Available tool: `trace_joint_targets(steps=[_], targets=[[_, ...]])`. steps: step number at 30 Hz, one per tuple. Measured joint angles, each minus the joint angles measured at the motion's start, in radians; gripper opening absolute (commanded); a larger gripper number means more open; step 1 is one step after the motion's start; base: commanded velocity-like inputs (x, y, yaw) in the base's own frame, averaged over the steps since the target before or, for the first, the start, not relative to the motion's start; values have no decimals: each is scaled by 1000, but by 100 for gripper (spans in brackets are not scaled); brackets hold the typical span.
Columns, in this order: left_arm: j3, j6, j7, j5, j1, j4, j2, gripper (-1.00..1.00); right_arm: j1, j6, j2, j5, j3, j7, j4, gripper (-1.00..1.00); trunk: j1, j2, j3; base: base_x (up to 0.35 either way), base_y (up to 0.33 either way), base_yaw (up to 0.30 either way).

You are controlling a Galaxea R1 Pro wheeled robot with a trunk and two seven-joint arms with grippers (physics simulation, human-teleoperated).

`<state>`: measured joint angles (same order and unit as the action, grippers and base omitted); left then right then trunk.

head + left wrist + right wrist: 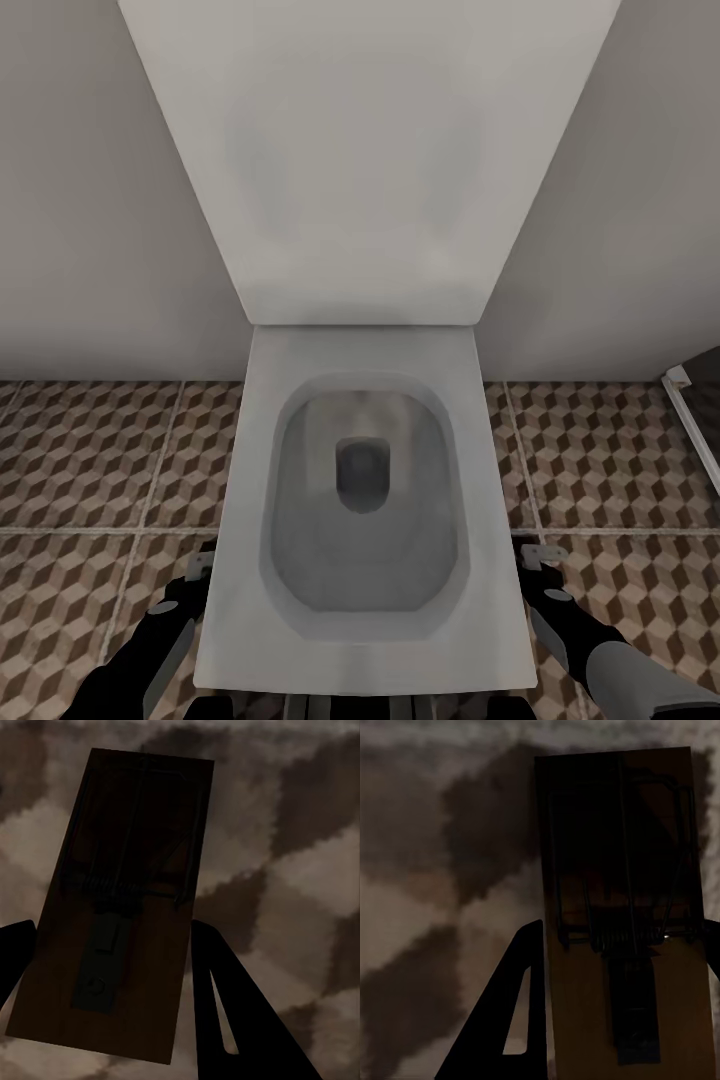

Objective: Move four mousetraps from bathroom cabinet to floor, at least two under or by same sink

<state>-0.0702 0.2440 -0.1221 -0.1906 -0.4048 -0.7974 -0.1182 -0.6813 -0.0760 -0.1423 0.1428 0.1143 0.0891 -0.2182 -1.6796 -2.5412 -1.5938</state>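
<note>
Carrying step: facing the toilet (360,500), left gripper (112,967) jaws clamp one mousetrap (120,907), right gripper (615,997) jaws clamp another (622,915), above the bathroom floor (90,450). Next: find the sink.

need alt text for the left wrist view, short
A brown wooden mousetrap with a dark metal spring and bar sits between the left gripper's two dark fingers, seen close up. Behind it is blurred bathroom floor tiled in brown, tan and cream cubes.
</note>
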Motion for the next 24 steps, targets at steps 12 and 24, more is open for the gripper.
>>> trace_joint_targets(steps=[12, 24], targets=[[0, 0, 0, 0, 0, 0, 0, -100, 1, 1, 0, 14, 1, -5, 9, 100, 0, 0, 0, 0, 0, 0], [0, 0, 0, 0, 0, -1, 0, -100, 1, 0, 0, 13, 1, -5, 9, 100, 0, 0, 0, 0, 0, 0]])
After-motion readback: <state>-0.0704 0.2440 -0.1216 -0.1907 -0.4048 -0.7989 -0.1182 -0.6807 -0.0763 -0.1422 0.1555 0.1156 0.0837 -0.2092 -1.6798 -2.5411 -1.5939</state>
